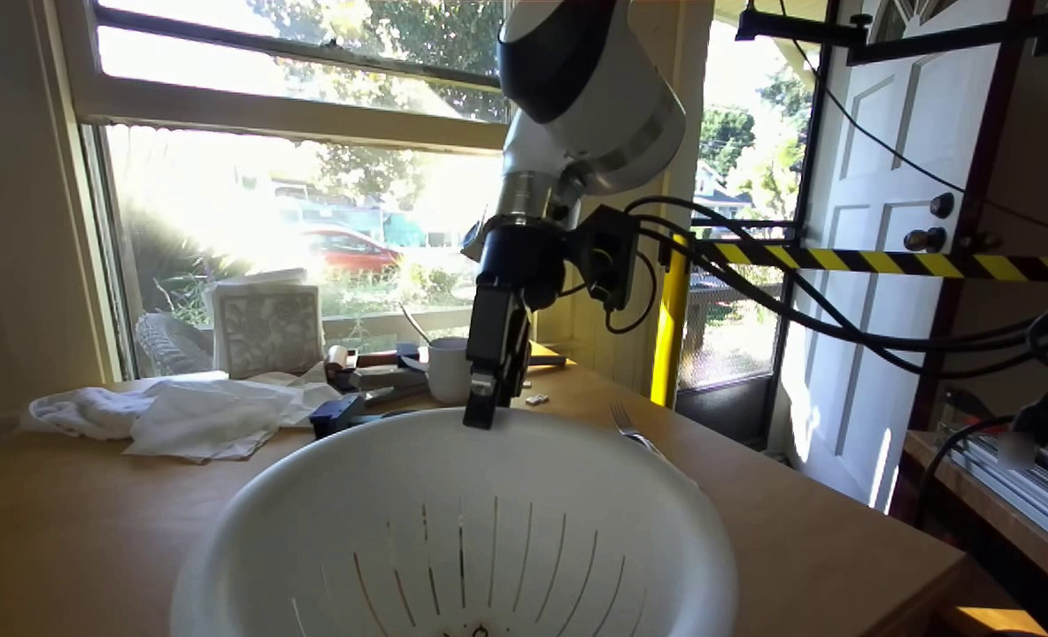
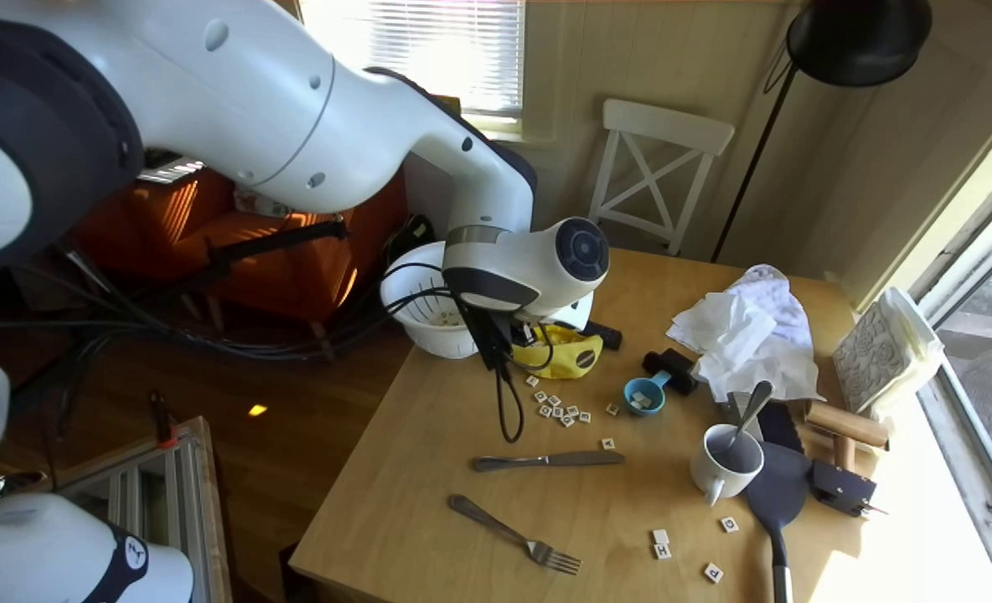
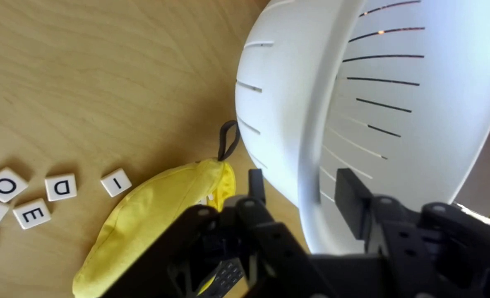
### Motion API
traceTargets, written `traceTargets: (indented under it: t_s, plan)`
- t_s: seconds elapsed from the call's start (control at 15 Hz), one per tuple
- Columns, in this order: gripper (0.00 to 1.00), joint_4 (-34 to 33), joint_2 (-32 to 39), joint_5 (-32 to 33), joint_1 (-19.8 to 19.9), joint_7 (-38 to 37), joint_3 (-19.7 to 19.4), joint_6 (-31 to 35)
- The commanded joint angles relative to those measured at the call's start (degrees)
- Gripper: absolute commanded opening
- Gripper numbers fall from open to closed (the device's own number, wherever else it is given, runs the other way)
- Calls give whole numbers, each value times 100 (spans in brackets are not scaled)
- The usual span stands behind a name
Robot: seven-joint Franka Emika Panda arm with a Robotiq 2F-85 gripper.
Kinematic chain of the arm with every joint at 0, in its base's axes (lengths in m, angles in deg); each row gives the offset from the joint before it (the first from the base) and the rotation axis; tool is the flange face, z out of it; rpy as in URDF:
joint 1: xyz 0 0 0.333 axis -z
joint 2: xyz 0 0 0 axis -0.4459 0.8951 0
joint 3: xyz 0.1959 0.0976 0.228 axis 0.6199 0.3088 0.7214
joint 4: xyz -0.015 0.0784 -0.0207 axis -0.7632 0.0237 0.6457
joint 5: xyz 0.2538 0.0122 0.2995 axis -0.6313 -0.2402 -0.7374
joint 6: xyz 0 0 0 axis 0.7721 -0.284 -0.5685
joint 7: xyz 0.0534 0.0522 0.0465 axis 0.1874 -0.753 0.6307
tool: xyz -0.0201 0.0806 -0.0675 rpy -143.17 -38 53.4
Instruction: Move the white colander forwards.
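Observation:
The white slotted colander (image 1: 595,478) stands upright in the foreground of an exterior view. It also shows at the table's far edge in an exterior view (image 2: 441,342), partly behind the arm, and on the right of the wrist view (image 3: 282,91). My gripper (image 3: 302,186) is open and straddles the colander's rim. One finger is inside the bowl, the other outside. A gap shows between each finger and the rim. The gripper (image 1: 494,414) reaches down over the rim in an exterior view, where the outer finger is partly hidden behind the rim.
A yellow pouch (image 3: 158,207) lies right beside the colander, its dark loop by the colander wall. Letter tiles (image 2: 565,412), a knife (image 2: 550,460), a fork (image 2: 513,536), a blue cup (image 2: 644,395) and a mug (image 2: 726,461) are on the table (image 2: 429,419). Cables hang from the arm.

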State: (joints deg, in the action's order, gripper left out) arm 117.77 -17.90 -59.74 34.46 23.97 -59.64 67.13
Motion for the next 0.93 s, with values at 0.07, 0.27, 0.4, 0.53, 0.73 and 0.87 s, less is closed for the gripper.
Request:
traceTargets:
  t_s: [0.07,0.27,0.4,0.53,0.73,0.87]
  plan:
    - [87,305,-304,245,-292,-542,-255,704]
    - [100,403,-595,722,-612,-1904,-584,972]
    - [100,372,-757,1119,-831,-2671,-803,1249]
    - [100,338,-905,1684,-985,-3529,-924,1563]
    - [100,377,-1181,2612,-1623,-4764,-1576,1975]
    - [100,389,-1396,3492,-2304,-5604,-2371,1982]
